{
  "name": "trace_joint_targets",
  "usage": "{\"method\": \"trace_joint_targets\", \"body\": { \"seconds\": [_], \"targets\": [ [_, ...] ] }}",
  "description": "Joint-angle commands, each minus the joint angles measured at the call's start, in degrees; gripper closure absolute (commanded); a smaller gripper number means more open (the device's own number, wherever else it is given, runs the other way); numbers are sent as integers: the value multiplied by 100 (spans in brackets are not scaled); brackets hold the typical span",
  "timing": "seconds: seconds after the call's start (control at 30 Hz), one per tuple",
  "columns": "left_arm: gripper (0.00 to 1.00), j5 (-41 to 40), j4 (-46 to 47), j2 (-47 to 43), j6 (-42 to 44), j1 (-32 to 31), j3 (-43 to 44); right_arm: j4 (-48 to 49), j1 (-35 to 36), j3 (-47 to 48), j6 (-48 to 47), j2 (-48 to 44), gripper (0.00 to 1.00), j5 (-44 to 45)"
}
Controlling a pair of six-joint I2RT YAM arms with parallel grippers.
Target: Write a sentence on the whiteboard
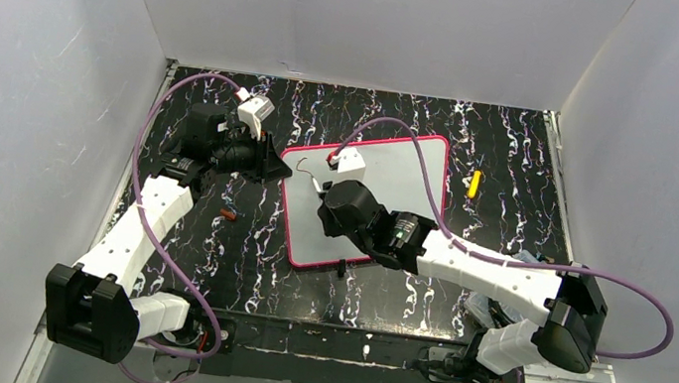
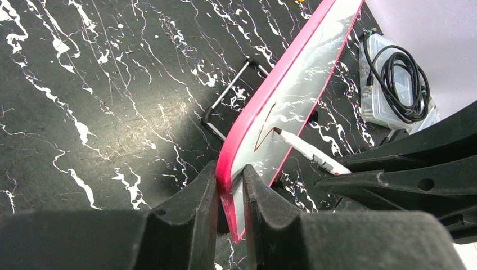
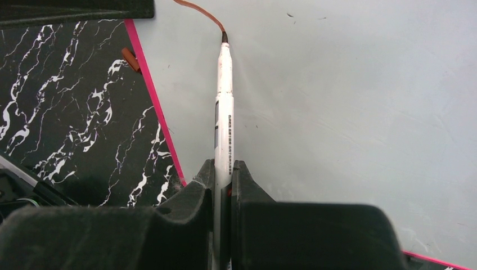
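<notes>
The whiteboard [image 1: 408, 176], glossy white with a pink-red frame, lies slanted mid-table. My left gripper [image 2: 229, 174] is shut on the rim at its far left corner [image 1: 278, 161], one finger on each side of the frame. My right gripper [image 3: 223, 169] hovers over the board's left part [image 1: 331, 190], shut on a white marker pen [image 3: 224, 101]. The pen's dark tip touches the board surface [image 3: 337, 112]. Of the sentence, only a short curved red-brown stroke [image 3: 197, 12] shows, ending at the tip. In the left wrist view the pen [image 2: 309, 152] meets a thin stroke [image 2: 263, 132] on the whiteboard [image 2: 298, 84].
A yellow object [image 1: 475, 184] lies right of the board. A small red-brown cap [image 1: 229, 213] sits on the black marbled table left of it, also seen as the cap [image 3: 130, 59]. A clear box with a black cable [image 2: 394, 79] stands near the right arm's base. White walls enclose the table.
</notes>
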Motion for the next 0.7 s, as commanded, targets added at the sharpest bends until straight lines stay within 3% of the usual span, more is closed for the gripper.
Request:
{"method": "trace_joint_targets", "body": {
  "seconds": [0.0,0.67],
  "targets": [
    [97,46,-208,-218,207,-93,-53,-132,5,-112,80,-80,99,110],
    [98,32,-226,-235,238,-93,-53,259,345,156,-79,317,99,-37]
  ]
}}
